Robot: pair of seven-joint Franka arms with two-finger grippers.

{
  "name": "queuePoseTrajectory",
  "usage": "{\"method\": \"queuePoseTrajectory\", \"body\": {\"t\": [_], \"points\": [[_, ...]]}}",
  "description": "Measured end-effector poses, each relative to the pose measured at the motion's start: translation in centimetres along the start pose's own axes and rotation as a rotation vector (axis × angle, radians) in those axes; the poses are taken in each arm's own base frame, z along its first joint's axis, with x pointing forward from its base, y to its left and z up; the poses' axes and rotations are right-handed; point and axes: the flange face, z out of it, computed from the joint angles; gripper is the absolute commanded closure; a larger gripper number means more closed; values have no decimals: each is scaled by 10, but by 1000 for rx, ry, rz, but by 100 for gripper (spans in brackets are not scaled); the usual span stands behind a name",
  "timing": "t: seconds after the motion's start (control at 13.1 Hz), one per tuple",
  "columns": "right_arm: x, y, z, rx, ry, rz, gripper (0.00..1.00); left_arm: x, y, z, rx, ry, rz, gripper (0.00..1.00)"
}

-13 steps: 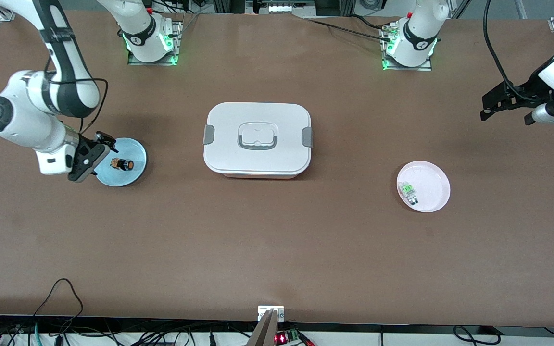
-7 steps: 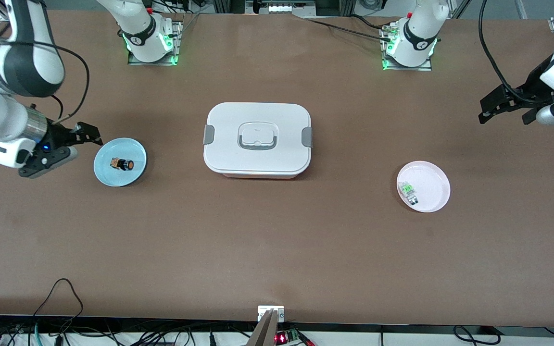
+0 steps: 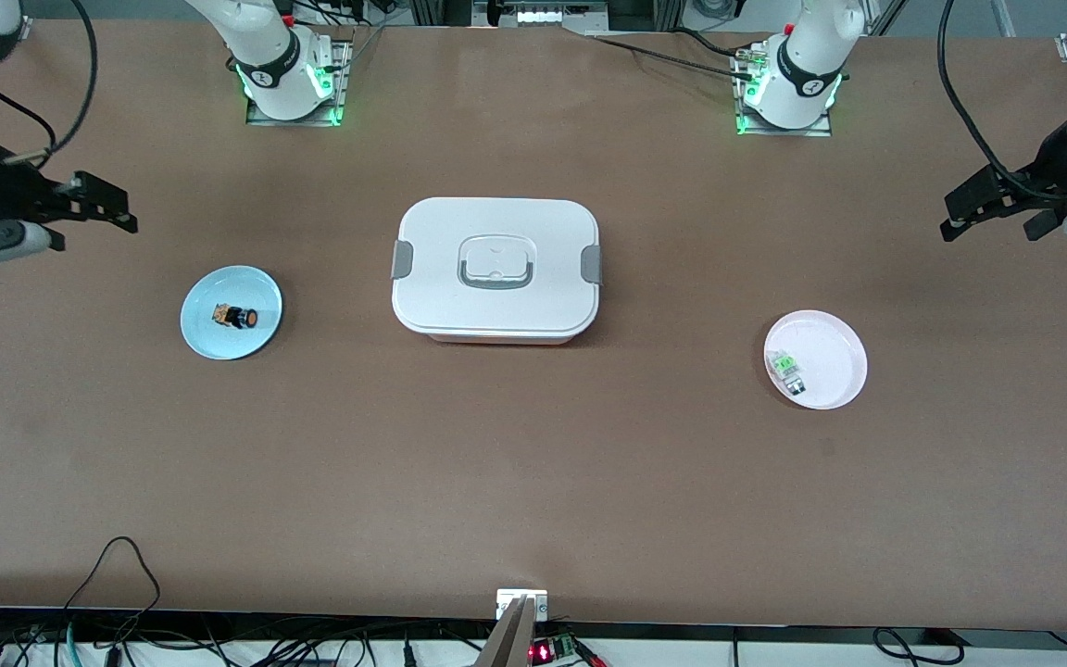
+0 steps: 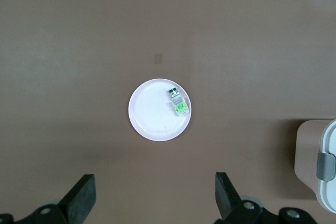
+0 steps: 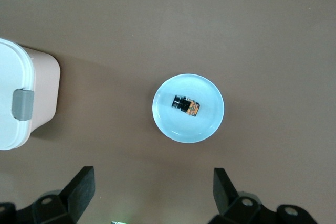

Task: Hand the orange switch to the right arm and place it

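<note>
The right gripper has apparently risen; both grippers are empty.

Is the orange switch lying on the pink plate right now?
No, the orange switch lies on the blue plate; the pink plate holds a clear-and-green component.

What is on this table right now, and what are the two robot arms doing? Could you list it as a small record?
Orange switch: lying on the blue plate, toward the right arm's end of the table
Clear-and-green component: lying on the pink plate, toward the left arm's end
White lidded box: between the two plates, lid on
Right gripper: open, empty, in the air near its end of the table
Left gripper: open, empty, in the air near its end
Task state: switch placed, nothing held
</note>
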Motion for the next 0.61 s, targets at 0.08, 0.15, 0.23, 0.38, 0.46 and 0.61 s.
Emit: {"method": "queuePoseTrajectory", "body": {"t": [0.08, 0.15, 0.23, 0.38, 0.46, 0.61], "points": [[-3, -2, -12, -1, 3, 57, 0, 1, 0, -1, 0, 2, 0, 0], [-4, -3, -22, -2, 11, 127, 0, 2, 0, 0, -1, 2, 0, 0], [-5, -5, -29, -3, 22, 177, 0, 3, 0, 1, -1, 0, 0, 0], [-5, -7, -39, -5, 40, 215, 0, 7, 0, 6, -1, -5, -1, 0], [-5, -7, -44, -6, 49, 217, 0, 8, -1, 8, -1, -8, -1, 0], [-5, -5, -48, -9, 55, 223, 0, 10, -1, 12, -2, -14, -1, 0]]}}
